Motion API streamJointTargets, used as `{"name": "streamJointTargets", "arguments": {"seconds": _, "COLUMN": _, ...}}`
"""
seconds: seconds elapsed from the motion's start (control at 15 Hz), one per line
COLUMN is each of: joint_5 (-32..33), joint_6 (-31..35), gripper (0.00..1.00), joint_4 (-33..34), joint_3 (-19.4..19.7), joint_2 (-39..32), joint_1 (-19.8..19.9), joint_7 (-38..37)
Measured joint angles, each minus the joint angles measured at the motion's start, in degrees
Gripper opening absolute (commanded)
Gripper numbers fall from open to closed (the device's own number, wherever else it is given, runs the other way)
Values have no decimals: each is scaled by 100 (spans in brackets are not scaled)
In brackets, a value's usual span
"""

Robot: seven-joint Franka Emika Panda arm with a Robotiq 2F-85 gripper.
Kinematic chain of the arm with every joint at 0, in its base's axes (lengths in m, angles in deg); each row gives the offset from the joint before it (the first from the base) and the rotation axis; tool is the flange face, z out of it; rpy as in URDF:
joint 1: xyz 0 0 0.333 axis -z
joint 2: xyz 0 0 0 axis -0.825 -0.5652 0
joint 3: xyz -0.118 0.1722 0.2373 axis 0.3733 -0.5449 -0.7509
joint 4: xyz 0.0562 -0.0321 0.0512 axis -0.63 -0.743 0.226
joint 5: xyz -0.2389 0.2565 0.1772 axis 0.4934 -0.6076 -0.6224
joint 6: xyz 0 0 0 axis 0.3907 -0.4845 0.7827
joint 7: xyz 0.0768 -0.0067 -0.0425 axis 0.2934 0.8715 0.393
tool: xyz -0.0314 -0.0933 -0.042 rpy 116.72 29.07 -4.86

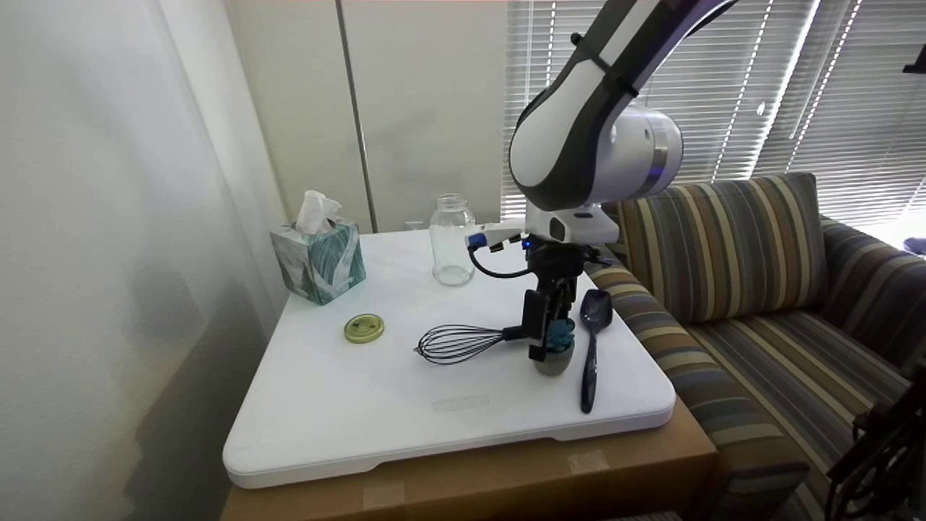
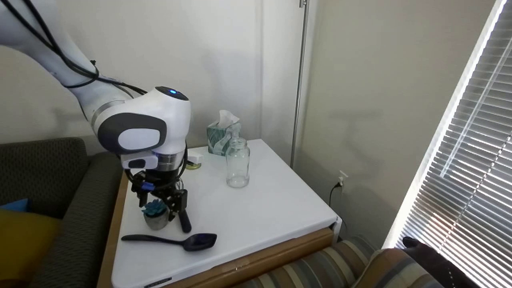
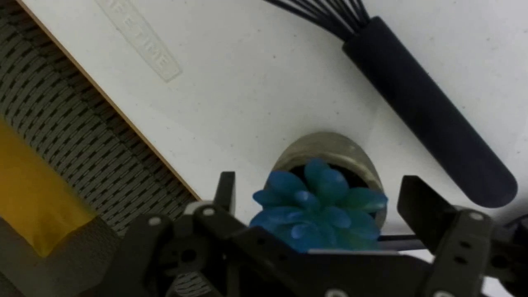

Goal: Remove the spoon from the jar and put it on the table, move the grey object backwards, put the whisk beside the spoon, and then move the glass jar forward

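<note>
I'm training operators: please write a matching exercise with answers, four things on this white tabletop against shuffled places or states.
1. long black spoon
2. clear cylindrical glass jar
3. round grey pot with blue-green succulent
4. flat yellow-green disc

A. lying near the teal patterned tissue box
B. between the fingers of the open black gripper
C. upright, lidless
D. lying beside the pot

Pairs: 1-D; 2-C; 3-B; 4-A
</note>
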Motion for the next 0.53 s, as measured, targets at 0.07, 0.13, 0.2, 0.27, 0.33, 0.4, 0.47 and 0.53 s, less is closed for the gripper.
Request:
{"name": "streamJointTargets", "arguments": {"seconds": 0.07, "joint_5": -3, "joint_6": 65, "gripper": 92, "joint_4": -19, "joint_3": -32, "joint_2": 0, "joint_1": 3, "joint_7": 0}}
{"name": "streamJointTargets", "arguments": {"seconds": 0.13, "joint_5": -9, "joint_6": 97, "gripper": 89, "joint_4": -30, "joint_3": -57, "joint_2": 0, "joint_1": 3, "joint_7": 0}}
{"name": "streamJointTargets", "arguments": {"seconds": 0.2, "joint_5": -19, "joint_6": 107, "gripper": 89, "joint_4": -33, "joint_3": -68, "joint_2": 0, "joint_1": -1, "joint_7": 0}}
{"name": "streamJointTargets", "arguments": {"seconds": 0.27, "joint_5": -42, "joint_6": 108, "gripper": 91, "joint_4": -33, "joint_3": -65, "joint_2": 0, "joint_1": -8, "joint_7": -1}}
{"name": "streamJointTargets", "arguments": {"seconds": 0.33, "joint_5": -84, "joint_6": 108, "gripper": 94, "joint_4": -34, "joint_3": -40, "joint_2": 0, "joint_1": -28, "joint_7": -1}}
{"name": "streamJointTargets", "arguments": {"seconds": 0.4, "joint_5": -138, "joint_6": 108, "gripper": 98, "joint_4": -34, "joint_3": 2, "joint_2": 0, "joint_1": -61, "joint_7": -1}}
{"name": "streamJointTargets", "arguments": {"seconds": 0.47, "joint_5": -189, "joint_6": 108, "gripper": 99, "joint_4": -36, "joint_3": 74, "joint_2": 0, "joint_1": -117, "joint_7": -1}}
{"name": "streamJointTargets", "arguments": {"seconds": 0.53, "joint_5": -254, "joint_6": 108, "gripper": 100, "joint_4": -39, "joint_3": 178, "joint_2": 0, "joint_1": -204, "joint_7": -1}}
